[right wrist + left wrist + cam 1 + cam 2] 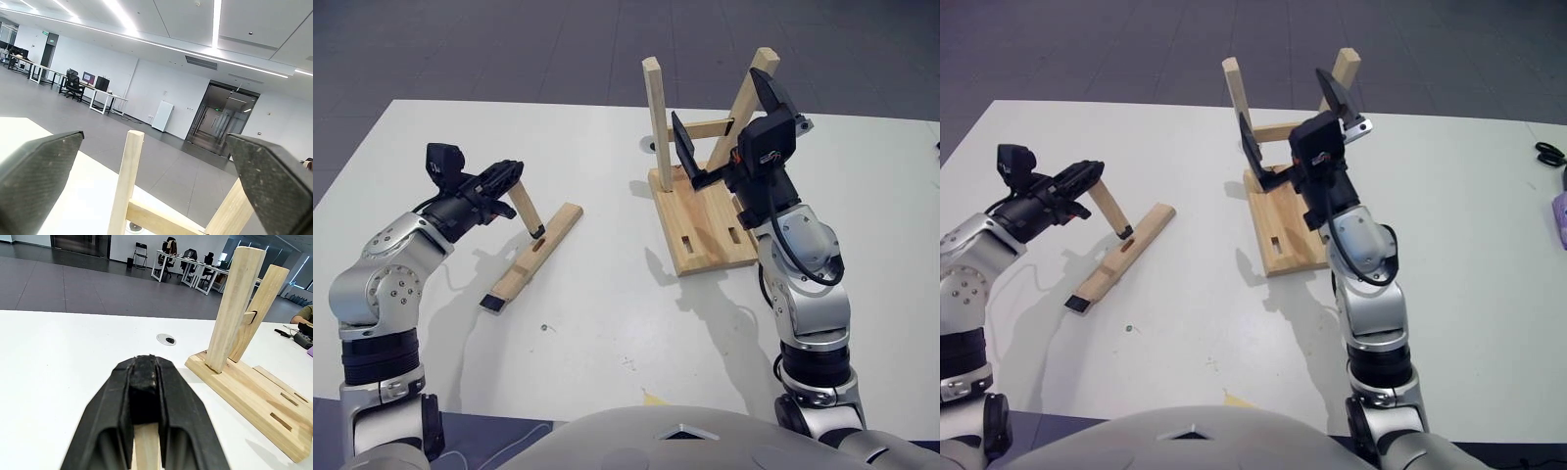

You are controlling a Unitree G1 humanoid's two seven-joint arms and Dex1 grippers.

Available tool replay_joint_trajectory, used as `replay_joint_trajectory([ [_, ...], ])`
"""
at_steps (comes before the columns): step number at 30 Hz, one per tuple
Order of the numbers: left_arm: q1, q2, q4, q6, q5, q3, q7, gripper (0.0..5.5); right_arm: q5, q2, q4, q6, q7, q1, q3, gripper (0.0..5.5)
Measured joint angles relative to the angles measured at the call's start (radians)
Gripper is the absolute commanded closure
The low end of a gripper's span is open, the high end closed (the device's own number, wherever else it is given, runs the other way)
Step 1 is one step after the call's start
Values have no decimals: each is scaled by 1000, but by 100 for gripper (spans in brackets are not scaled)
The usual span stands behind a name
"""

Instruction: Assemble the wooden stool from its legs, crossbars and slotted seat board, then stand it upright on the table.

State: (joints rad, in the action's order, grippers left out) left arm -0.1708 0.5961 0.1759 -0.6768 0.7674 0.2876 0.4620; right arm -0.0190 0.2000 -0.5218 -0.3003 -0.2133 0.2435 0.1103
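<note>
White table (607, 343) carries a half-built stool. Nearest, the left tool (514, 176) is clamped on a short pale wooden crossbar (524, 208), whose end meets a loose wooden leg (548, 240) lying flat. Beyond, the slotted seat board (705, 245) lies flat with two upright legs (656, 117) slotted in; the right tool (720, 103) is spread apart around them. The second leg pair and standing it upright seem left.

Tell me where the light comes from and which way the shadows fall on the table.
Right wrist view: bright ceiling light strips overhead. Left eye view: the seat board and its upright legs throw soft shadows toward the robot's left on the white table.
</note>
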Motion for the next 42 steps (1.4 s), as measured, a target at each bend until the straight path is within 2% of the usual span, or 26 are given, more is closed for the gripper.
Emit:
replay_joint_trajectory([
  [9, 49, -22, -6, 15, -44, 1, 5, 506, 0, 2, -1, -4, 3, -5, -1, 10],
  [17, 16, -114, -24, 64, -89, -51, -15, 506, 0, 5, 1, -5, 1, -4, -2, 10],
  [32, -31, -154, -24, 86, -147, -105, -12, 506, 3, 3, 12, -4, -8, 4, -1, 10],
  [42, -4, -147, 7, 19, -80, 12, -43, 506, 1, 3, 12, -3, -7, 5, -1, 10],
])
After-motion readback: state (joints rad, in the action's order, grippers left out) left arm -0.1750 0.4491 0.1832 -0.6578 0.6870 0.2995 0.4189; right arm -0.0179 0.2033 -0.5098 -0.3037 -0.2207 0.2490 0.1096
